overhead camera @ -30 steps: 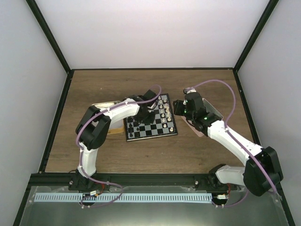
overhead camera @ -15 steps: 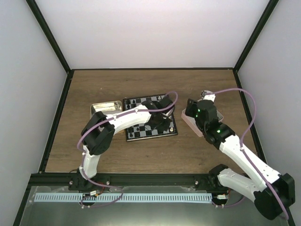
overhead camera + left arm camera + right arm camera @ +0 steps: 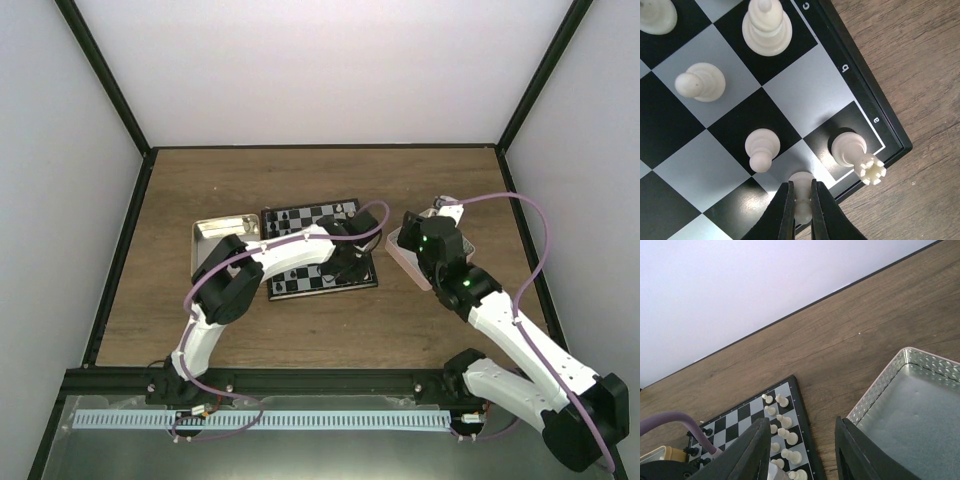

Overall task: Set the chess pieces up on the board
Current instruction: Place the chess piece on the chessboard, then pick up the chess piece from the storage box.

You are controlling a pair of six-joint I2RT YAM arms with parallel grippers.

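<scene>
The left hand (image 3: 800, 192) is clenched on a white piece (image 3: 801, 178), pinching it between both fingers at the bottom middle of the left wrist view. The piece stands on the board (image 3: 810, 92), in the row of squares along the edge nearest that camera. The board is flat, with black and silvery checks, a thin dark border and small white letters on the rim. It lies on the brown wooden bench (image 3: 920, 75).

Just past the held piece and to its right, a white rook (image 3: 856, 154) with a notched top stands on the black corner square. To its left a white pawn (image 3: 761, 148) leans toward the lens. Farther up are a second pawn (image 3: 699, 85), a taller ringed piece (image 3: 766, 27) and, cut by the upper left corner, one more white piece (image 3: 656, 14). That makes six white pieces in this view.

The right hand (image 3: 801, 429) is released, its dark fingers apart with nothing between them. It hangs beside the pink tray (image 3: 880, 385), whose dimpled metal wall and grey floor fill the lower right of the right wrist view.

From above, the board sits mid-frame, with small black pieces (image 3: 305, 213) in a row along its left edge, too small to count. The tan tray (image 3: 213, 232) touches its upper left side, and its contents cannot be made out.
</scene>
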